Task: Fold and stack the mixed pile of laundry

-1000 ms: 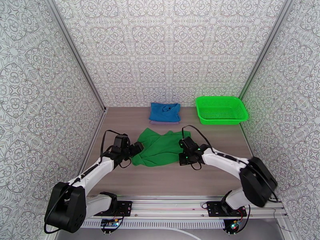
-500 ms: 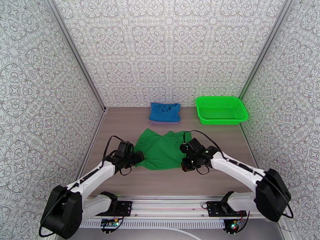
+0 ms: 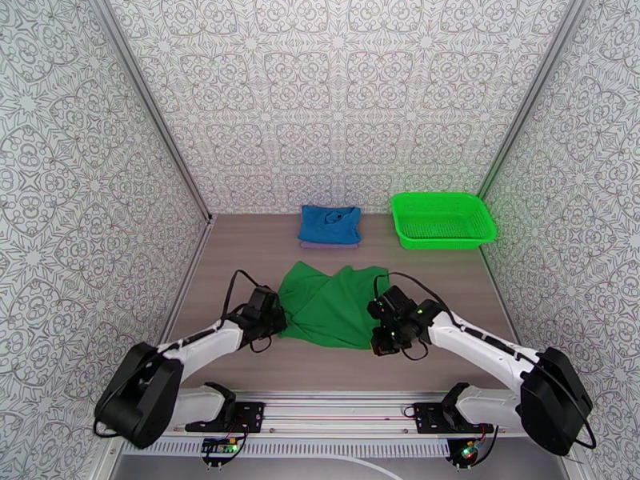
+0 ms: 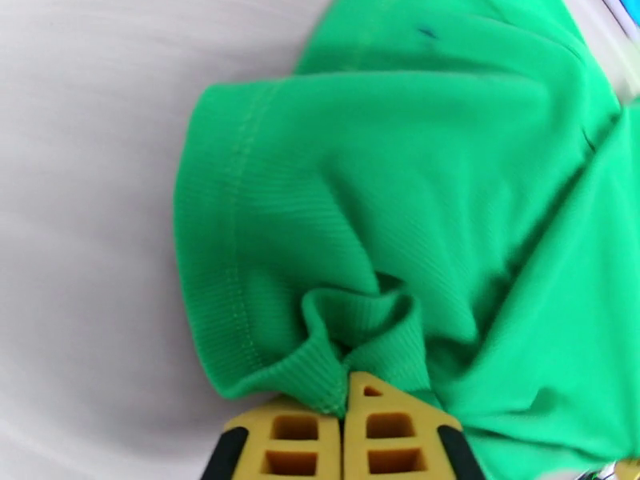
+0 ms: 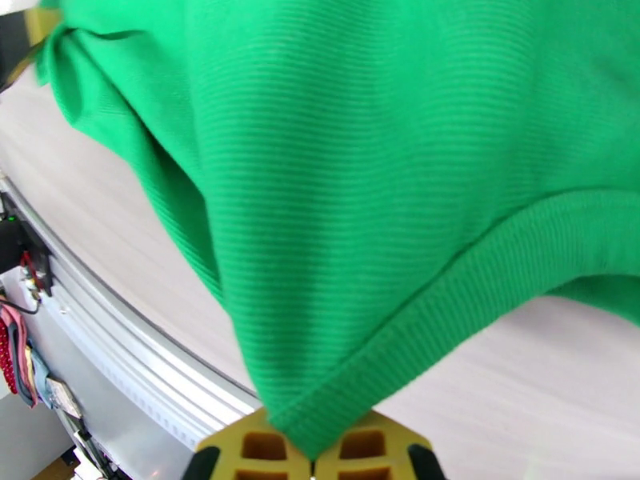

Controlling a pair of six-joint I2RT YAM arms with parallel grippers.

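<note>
The green garment (image 3: 332,302) lies rumpled in the middle of the table. My left gripper (image 3: 277,320) is at its left edge, and in the left wrist view its yellow fingers (image 4: 308,430) are shut on a bunched fold of the ribbed hem (image 4: 352,330). My right gripper (image 3: 382,336) is at the garment's near right corner. In the right wrist view that gripper (image 5: 312,446) is shut on the corner, and the cloth (image 5: 384,170) hangs lifted off the table. The blue garment (image 3: 330,222) lies folded at the back, on top of the lavender-grey one (image 3: 326,246).
A bright green mesh basket (image 3: 442,220) stands at the back right. Patterned walls close in the table on the left, back and right. The metal rail (image 3: 360,414) with the arm bases runs along the near edge.
My left gripper has closed on the green garment's left hem. Both grippers have moved toward the near edge, and the garment has shifted that way with them.
</note>
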